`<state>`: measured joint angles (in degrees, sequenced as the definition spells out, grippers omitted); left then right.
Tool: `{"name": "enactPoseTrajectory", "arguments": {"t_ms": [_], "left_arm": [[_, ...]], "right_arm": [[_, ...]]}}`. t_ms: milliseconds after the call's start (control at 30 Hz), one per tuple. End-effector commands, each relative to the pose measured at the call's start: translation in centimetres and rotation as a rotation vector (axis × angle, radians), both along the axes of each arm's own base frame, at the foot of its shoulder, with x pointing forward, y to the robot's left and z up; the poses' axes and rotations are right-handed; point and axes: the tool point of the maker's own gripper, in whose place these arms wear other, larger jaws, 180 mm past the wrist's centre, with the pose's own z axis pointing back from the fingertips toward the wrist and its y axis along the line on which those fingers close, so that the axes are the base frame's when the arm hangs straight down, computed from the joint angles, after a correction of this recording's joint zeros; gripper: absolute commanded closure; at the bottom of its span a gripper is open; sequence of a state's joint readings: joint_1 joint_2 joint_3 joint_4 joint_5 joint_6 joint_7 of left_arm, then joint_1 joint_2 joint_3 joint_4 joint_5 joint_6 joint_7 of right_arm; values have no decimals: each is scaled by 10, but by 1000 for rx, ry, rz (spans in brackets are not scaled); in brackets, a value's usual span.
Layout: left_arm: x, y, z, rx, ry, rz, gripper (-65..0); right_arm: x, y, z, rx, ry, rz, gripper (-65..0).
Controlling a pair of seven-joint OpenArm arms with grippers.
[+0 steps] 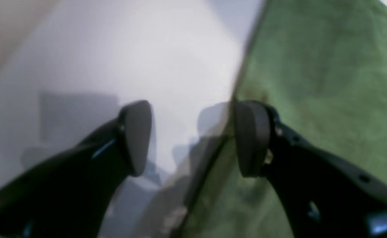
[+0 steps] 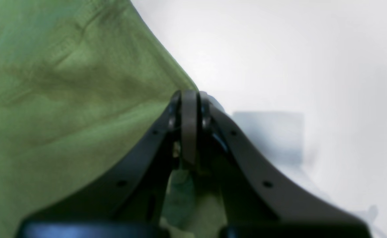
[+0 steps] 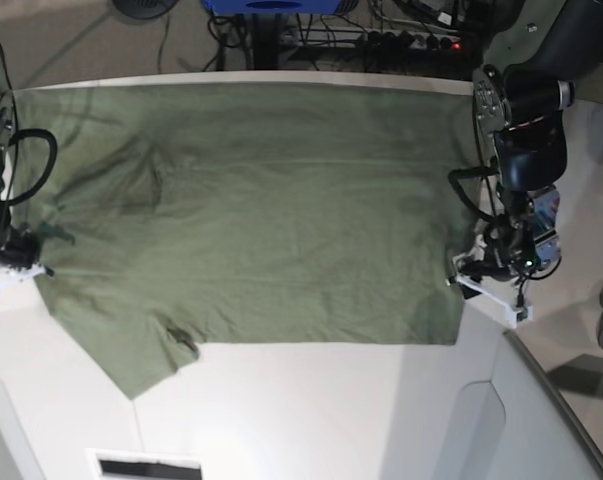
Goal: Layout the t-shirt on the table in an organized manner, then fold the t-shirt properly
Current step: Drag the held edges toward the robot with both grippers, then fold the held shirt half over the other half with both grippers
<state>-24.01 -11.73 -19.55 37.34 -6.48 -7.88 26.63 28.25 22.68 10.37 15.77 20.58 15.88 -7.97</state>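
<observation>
T-shirt (image 3: 251, 220) spread flat across the far half of the bench (image 3: 311, 410), hem to your left-arm side.
Your left tool (image 1: 193, 138) stands spread, its pads apart just beside the shirt's edge, gripping nothing. Your right tool (image 2: 190, 125) is pressed together, pinching the shirt's edge at the opposite bench side. One sleeve lies toward the near edge.

Left tool (image 1: 193, 138) jaws spread wide; right tool (image 2: 190, 127) pinched shut (pads meeting).
</observation>
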Motion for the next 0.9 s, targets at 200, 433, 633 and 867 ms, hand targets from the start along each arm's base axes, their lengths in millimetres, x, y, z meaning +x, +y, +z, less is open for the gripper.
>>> {"name": "enactPoseTrajectory", "arguments": {"t_ms": [200,433,633,867], "left_arm": [[6,-21,0,-43,-2,-26,0],[21,-14,30,9,-79,-47,0],[16,-19,54,39,-100,-77,0],[3,-18,75,87,-125,-103,0]], "right_arm": [[14,-14,18,-27,-39,-5,0],[32,-15,42,-72,-124,30,0],[41,-16,57,-93,-172,42,0],[37,-13,62,-109,-166,78,0]]}}
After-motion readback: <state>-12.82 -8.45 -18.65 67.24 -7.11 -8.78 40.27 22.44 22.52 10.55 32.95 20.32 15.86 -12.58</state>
